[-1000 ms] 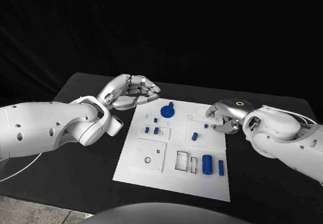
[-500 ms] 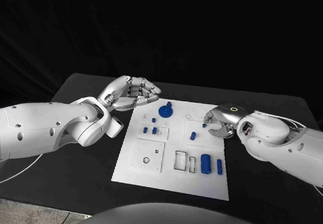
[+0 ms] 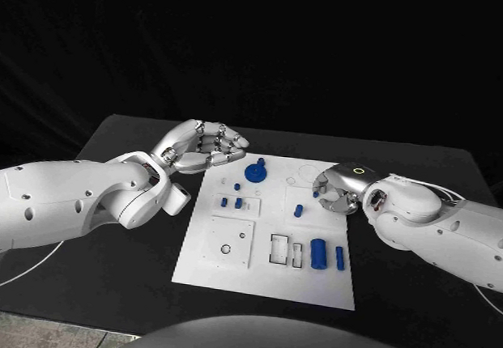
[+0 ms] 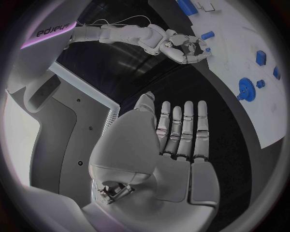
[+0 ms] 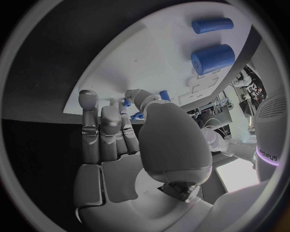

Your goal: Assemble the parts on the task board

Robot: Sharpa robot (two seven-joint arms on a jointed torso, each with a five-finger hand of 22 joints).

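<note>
The white task board [image 3: 262,264] lies mid-table. On it are a blue gear [image 3: 256,173], small blue pegs [image 3: 232,202], another peg [image 3: 299,211], a thick blue cylinder [image 3: 319,250] and a slim one [image 3: 340,257]. My left hand [image 3: 201,146] hovers off the board's far left corner, its palm [image 4: 175,145] bare and holding nothing. My right hand [image 3: 335,189] is over the board's right edge. Its thumb and a finger sit around a tiny blue peg [image 5: 126,102]; whether they grip it is unclear. The right wrist view also shows the thick cylinder [image 5: 212,59].
Rectangular recesses [image 3: 282,249] and a square plate with a hole [image 3: 230,242] mark the board's near half. Bare black table [image 3: 103,268] surrounds the board on all sides. The left wrist view shows the gear [image 4: 245,89] and my right hand [image 4: 187,46] at the board.
My right hand has sunk a little over the board's right edge, its fingers coming down at a small peg. The left hand has hardly moved.
</note>
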